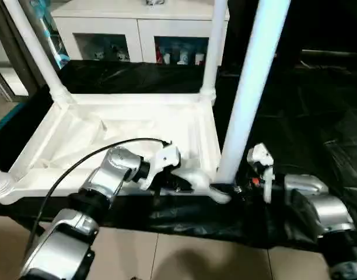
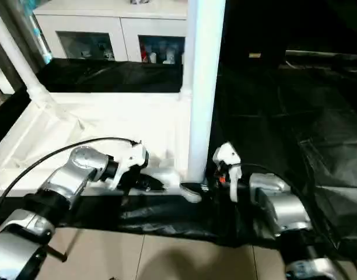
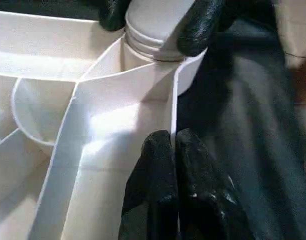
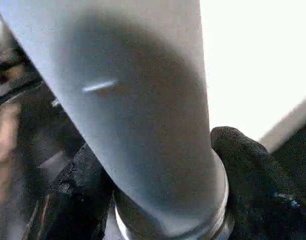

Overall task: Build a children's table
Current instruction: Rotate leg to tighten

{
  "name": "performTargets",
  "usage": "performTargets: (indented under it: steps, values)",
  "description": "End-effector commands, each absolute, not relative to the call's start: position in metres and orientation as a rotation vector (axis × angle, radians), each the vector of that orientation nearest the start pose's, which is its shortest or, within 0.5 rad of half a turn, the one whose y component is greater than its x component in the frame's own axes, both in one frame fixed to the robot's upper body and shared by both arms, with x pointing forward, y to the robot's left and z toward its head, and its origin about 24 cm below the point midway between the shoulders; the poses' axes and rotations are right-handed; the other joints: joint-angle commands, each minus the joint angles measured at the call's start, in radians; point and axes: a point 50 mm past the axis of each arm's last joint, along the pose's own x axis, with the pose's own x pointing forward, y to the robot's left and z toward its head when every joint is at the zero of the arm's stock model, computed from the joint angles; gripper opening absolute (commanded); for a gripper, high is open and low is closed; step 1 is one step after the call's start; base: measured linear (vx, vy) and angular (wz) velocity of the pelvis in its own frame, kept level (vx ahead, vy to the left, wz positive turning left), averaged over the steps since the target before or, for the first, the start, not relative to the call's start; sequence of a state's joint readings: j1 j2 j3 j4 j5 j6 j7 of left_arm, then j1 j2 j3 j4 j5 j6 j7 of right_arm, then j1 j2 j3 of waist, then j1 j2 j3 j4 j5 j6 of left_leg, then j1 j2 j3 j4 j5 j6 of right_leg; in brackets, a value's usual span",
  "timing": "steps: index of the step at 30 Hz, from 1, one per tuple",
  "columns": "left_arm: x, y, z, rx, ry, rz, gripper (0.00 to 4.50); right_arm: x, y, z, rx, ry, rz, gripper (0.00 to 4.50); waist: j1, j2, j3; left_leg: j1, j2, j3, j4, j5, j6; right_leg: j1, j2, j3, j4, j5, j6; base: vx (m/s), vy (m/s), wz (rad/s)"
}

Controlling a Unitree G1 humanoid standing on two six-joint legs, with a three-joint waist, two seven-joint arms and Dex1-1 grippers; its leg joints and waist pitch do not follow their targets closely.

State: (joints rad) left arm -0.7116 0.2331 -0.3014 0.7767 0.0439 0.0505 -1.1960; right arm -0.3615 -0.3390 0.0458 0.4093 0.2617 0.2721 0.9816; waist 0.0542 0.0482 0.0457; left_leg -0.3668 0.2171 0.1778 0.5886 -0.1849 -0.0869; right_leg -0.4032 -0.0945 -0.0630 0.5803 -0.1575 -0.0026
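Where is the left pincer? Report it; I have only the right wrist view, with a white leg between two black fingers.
Observer: The left pincer is shut, its tips at the table top's near rim, beside the corner socket that takes your leg.
Operator: Tell me how the top lies.
Observer: Underside up on a black sheet.
Operator: Report the far corners.
Observer: Each holds a standing leg: the far-left leg and the far-right leg.
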Motion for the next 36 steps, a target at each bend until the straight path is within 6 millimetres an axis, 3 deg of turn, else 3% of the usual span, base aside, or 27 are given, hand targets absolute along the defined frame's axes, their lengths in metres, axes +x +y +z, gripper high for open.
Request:
performTargets:
  steps: [1, 3, 4, 5, 6, 7, 10, 11, 12, 13, 15, 19, 22, 26, 28, 31, 36]
  values:
    - [0.338, 0.084, 0.052, 0.361, 0.408, -1.275, 0.0, 0.3, -0.155, 0.031, 0.079, 0.352, 0.91, 2.69, -0.005, -0.016, -0.063, 0.009, 0.002, 0.008, -0.07, -0.216, 0.053, 0.049, -0.037, 0.026, -0.065, -0.278, -0.231, 0.0, 0.0, 0.0]
    - [0.344, 0.078, 0.053, 0.367, 0.397, -1.202, 0.0, 0.305, -0.153, 0.025, 0.085, 0.359, 0.82, 2.69, -0.01, -0.017, -0.063, 0.01, 0.001, 0.006, -0.071, -0.224, 0.041, 0.048, -0.036, 0.025, -0.069, -0.312, -0.212, 0.0, 0.0, 0.0]
    - [0.351, 0.07, 0.055, 0.361, 0.387, -1.105, 0.0, 0.313, -0.148, 0.016, 0.091, 0.383, 0.654, 2.68, -0.012, -0.017, -0.063, 0.01, 0.0, 0.005, -0.072, -0.229, 0.04, 0.049, -0.037, 0.025, -0.072, -0.326, -0.204, 0.0, 0.0, 0.0]
    - [0.352, 0.069, 0.055, 0.358, 0.384, -1.089, 0.0, 0.315, -0.148, 0.015, 0.092, 0.386, 0.632, 2.68, -0.019, -0.012, -0.062, 0.011, -0.001, 0.006, -0.072, -0.229, 0.032, 0.043, -0.036, 0.026, -0.072, -0.327, -0.205, 0.0, 0.0, 0.0]
    - [0.354, 0.066, 0.056, 0.352, 0.381, -1.065, 0.0, 0.316, -0.147, 0.013, 0.093, 0.392, 0.599, 2.68, -0.021, -0.013, -0.062, 0.01, -0.002, 0.004, -0.073, -0.234, 0.026, 0.045, -0.036, 0.025, -0.073, -0.336, -0.201, 0.0, 0.0, 0.0]
    - [0.356, 0.062, 0.057, 0.344, 0.376, -1.035, 0.0, 0.318, -0.144, 0.011, 0.095, 0.399, 0.548, 2.68, -0.024, -0.016, -0.065, 0.008, -0.003, 0.001, -0.073, -0.233, 0.029, 0.05, -0.036, 0.024, -0.073, -0.331, -0.197, 0.0, 0.0, 0.0]
    - [0.36, 0.049, 0.059, 0.338, 0.352, -0.98, 0.0, 0.325, -0.133, 0.007, 0.105, 0.402, 0.445, 2.68, -0.029, -0.016, -0.064, 0.006, -0.007, 0.001, -0.072, -0.24, 0.041, 0.048, -0.036, 0.024, -0.078, -0.349, -0.192, 0.0, 0.0, 0.0]
    - [0.359, 0.043, 0.061, 0.334, 0.336, -0.991, 0.0, 0.326, -0.124, 0.009, 0.129, 0.388, 0.475, 2.68, -0.027, -0.017, -0.063, 0.006, -0.007, 0.001, -0.072, -0.24, 0.048, 0.048, -0.036, 0.023, -0.08, -0.349, -0.191, 0.0, 0.0, 0.0]
    - [0.357, 0.039, 0.061, 0.338, 0.327, -1.017, 0.0, 0.327, -0.118, 0.012, 0.146, 0.374, 0.512, 2.68, -0.025, -0.004, -0.063, 0.008, -0.006, 0.0, -0.072, -0.244, 0.051, 0.047, -0.038, 0.023, -0.08, -0.346, -0.193, 0.0, 0.0, 0.0]
    - [0.356, 0.037, 0.061, 0.337, 0.323, -1.038, 0.0, 0.327, -0.115, 0.014, 0.157, 0.363, 0.542, 2.68, -0.027, -0.012, -0.065, 0.005, -0.006, 0.001, -0.071, -0.242, 0.059, 0.05, -0.035, 0.023, -0.079, -0.319, -0.196, 0.0, 0.0, 0.0]
    - [0.353, 0.035, 0.06, 0.333, 0.321, -1.071, 0.0, 0.327, -0.111, 0.019, 0.16, 0.339, 0.601, 3.38, -0.024, -0.009, -0.067, 0.004, -0.004, 0.0, -0.072, -0.227, 0.069, 0.052, -0.036, 0.023, -0.073, -0.277, -0.21, 0.0, 0.0, 0.0]
    - [0.351, 0.039, 0.058, 0.338, 0.318, -1.121, 0.0, 0.324, -0.113, 0.026, 0.147, 0.317, 0.714, 3.74, -0.025, -0.01, -0.069, 0.001, -0.003, 0.0, -0.069, -0.213, 0.085, 0.056, -0.036, 0.022, -0.068, -0.233, -0.228, 0.0, 0.0, 0.0]
    - [0.347, 0.045, 0.057, 0.349, 0.317, -1.201, 0.0, 0.32, -0.125, 0.029, 0.089, 0.307, 0.794, 3.88, -0.023, -0.01, -0.073, -0.002, -0.002, -0.001, -0.065, -0.169, 0.104, 0.062, -0.038, 0.023, -0.059, -0.158, -0.251, 0.0, 0.0, 0.0]
    - [0.335, 0.056, 0.055, 0.348, 0.325, -1.379, 0.0, 0.308, -0.151, 0.038, 0.026, 0.306, 0.951, 3.88, -0.013, -0.014, -0.076, -0.003, 0.003, 0.003, -0.057, -0.117, 0.154, 0.068, -0.035, 0.023, -0.042, -0.027, -0.298, 0.0, 0.0, 0.0]
    - [0.329, 0.064, 0.054, 0.364, 0.348, -1.461, 0.0, 0.301, -0.165, 0.045, 0.0, 0.31, 1.027, 3.88, -0.012, -0.012, -0.076, -0.002, 0.005, 0.004, -0.056, -0.119, 0.165, 0.065, -0.034, 0.023, -0.039, -0.017, -0.308, 0.0, 0.0, 0.0]
    - [0.326, 0.068, 0.053, 0.368, 0.361, -1.494, 0.0, 0.299, -0.171, 0.049, -0.012, 0.311, 1.06, 3.88, -0.006, -0.01, -0.073, 0.004, 0.009, 0.006, -0.058, -0.154, 0.159, 0.06, -0.036, 0.023, -0.045, -0.072, -0.311, 0.0, 0.0, 0.0]
    - [0.319, 0.081, 0.053, 0.383, 0.402, -1.575, 0.0, 0.293, -0.186, 0.058, -0.045, 0.337, 1.148, 3.88, 0.007, -0.01, -0.067, 0.012, 0.012, 0.01, -0.065, -0.206, 0.112, 0.054, -0.034, 0.026, -0.053, -0.16, -0.289, 0.0, 0.0, 0.0]
